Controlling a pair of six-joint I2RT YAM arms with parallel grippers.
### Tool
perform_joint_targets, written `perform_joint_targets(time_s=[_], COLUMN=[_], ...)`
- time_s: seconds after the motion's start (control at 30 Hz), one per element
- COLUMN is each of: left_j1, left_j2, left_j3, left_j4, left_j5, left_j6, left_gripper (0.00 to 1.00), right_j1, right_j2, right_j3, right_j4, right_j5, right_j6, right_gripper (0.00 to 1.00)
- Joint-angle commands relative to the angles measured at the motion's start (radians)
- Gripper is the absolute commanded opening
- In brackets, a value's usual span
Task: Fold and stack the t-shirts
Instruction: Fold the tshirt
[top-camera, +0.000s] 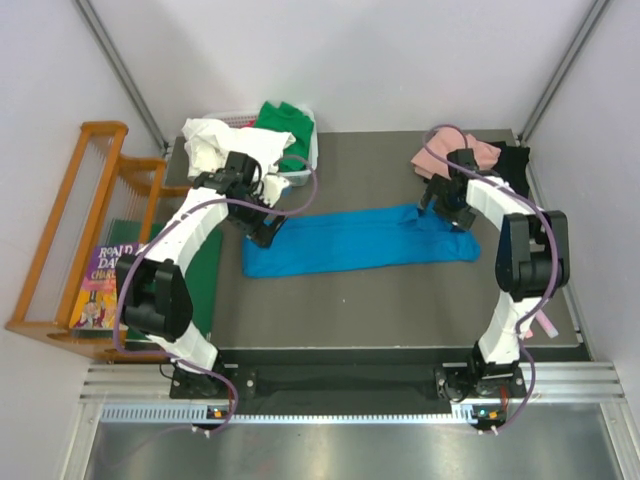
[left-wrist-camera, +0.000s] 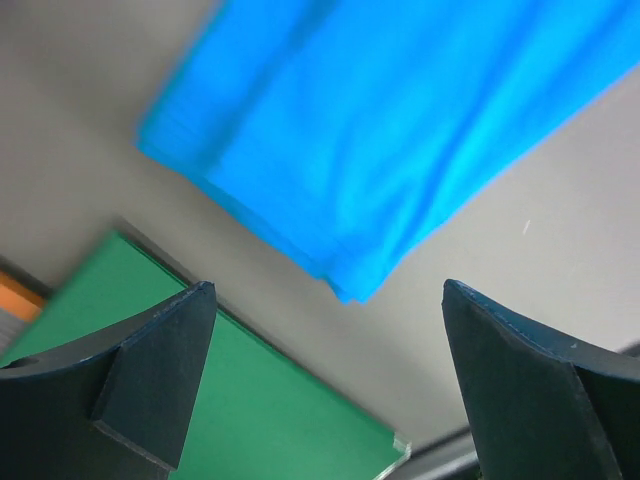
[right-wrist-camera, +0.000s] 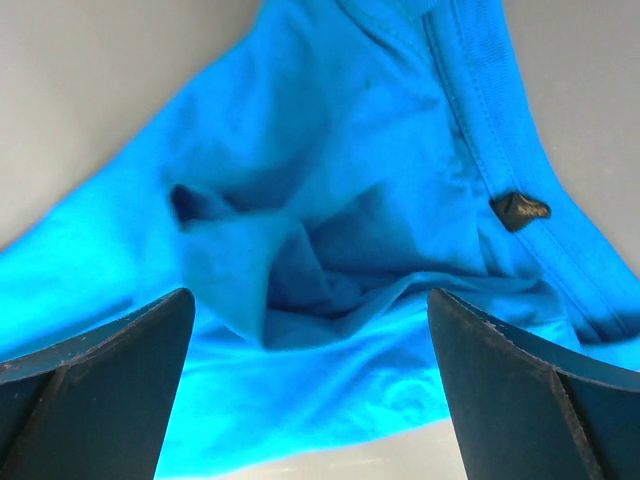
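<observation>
A bright blue t-shirt (top-camera: 355, 240) lies folded into a long strip across the middle of the grey table. My left gripper (top-camera: 262, 236) hovers open over its left end. In the left wrist view the blue shirt's corner (left-wrist-camera: 400, 130) lies beyond the wide-apart fingers (left-wrist-camera: 160, 370), which hold nothing. My right gripper (top-camera: 433, 203) stands open above the shirt's right end. The right wrist view shows the rumpled collar end (right-wrist-camera: 330, 200) with a small dark label (right-wrist-camera: 520, 209) between the spread fingers (right-wrist-camera: 110, 380). A pink t-shirt (top-camera: 440, 155) and a black one (top-camera: 514, 166) lie at the back right.
A basket (top-camera: 300, 178) at the back left holds a white t-shirt (top-camera: 215, 140) and a green one (top-camera: 285, 120). A flat dark green board (top-camera: 205, 275) lies along the table's left side, the same board (left-wrist-camera: 200, 400) showing below the left gripper. A wooden rack (top-camera: 70, 230) with a book (top-camera: 95, 290) stands further left.
</observation>
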Motion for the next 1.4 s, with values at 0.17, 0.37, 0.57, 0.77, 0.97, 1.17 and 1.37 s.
perform_joint_targets(time_s=[0.17,0.37,0.57,0.77,0.97,1.17,1.37], left_j1=[-0.066,-0.071,-0.051,-0.046,-0.045,-0.036,-0.033], left_j2=[0.13,0.262,0.319,0.299,0.228,0.202,0.208], left_j3=[0.026,0.014,0.058,0.031,-0.121,-0.215,-0.271], left_j4=[0.147,0.212,0.233,0.233,0.289,0.338,0.384], left_j5=[0.084,0.066,0.034,0.015,-0.045,-0.091,-0.123], left_j6=[-0.134,-0.137,-0.128,-0.106,-0.06,-0.033,-0.008], left_gripper=[0.99,0.99,0.99,0.99,0.99,0.99,0.99], right_j1=[0.063,0.128,0.155,0.114,0.06,0.039,0.031], right_j2=[-0.269,-0.365,-0.37,-0.307,-0.194,-0.103,-0.014], right_j3=[-0.058,-0.151,-0.193,-0.199,-0.164,-0.144,-0.095], right_j4=[0.037,0.075,0.082,0.079,0.086,0.097,0.092], right_j5=[0.041,0.004,0.021,0.082,0.113,0.127,0.119], right_j6=[-0.001,0.034,0.038,0.027,0.009,0.001,-0.018], right_gripper=[1.0,1.0,1.0,1.0,1.0,1.0,1.0])
